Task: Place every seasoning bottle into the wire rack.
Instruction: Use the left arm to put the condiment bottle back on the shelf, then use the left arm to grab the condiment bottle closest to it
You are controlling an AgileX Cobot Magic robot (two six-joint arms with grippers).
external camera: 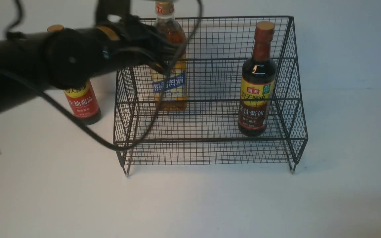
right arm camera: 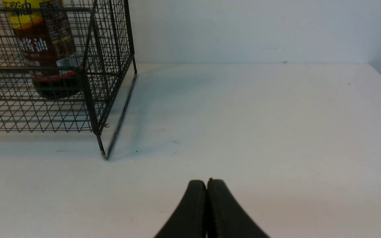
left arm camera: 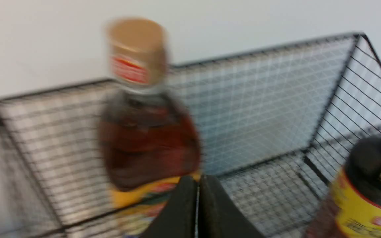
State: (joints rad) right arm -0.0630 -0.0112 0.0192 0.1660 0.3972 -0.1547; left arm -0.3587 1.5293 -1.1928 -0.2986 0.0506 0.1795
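The black wire rack (external camera: pixel 210 145) stands mid-table. The large amber bottle (external camera: pixel 170 66) with yellow-blue label stands inside it at back left; it also shows blurred in the left wrist view (left arm camera: pixel 147 132). A slim dark bottle (external camera: pixel 258 82) with a brown lower band stands inside at the right, also in the left wrist view (left arm camera: pixel 369 191) and the right wrist view (right arm camera: pixel 45 43). The red-banded slim bottle (external camera: pixel 81 102) stands on the table left of the rack, partly hidden by my left arm. My left gripper (left arm camera: pixel 198 180) is shut and empty just beside the amber bottle. My right gripper (right arm camera: pixel 206 182) is shut, empty, over bare table right of the rack (right arm camera: pixel 91 82).
A black cable (external camera: pixel 88 132) hangs from my left arm across the rack's front left corner. A white wall runs behind the rack. The white table (external camera: pixel 190 205) extends in front of the rack and to its right (right arm camera: pixel 260 115).
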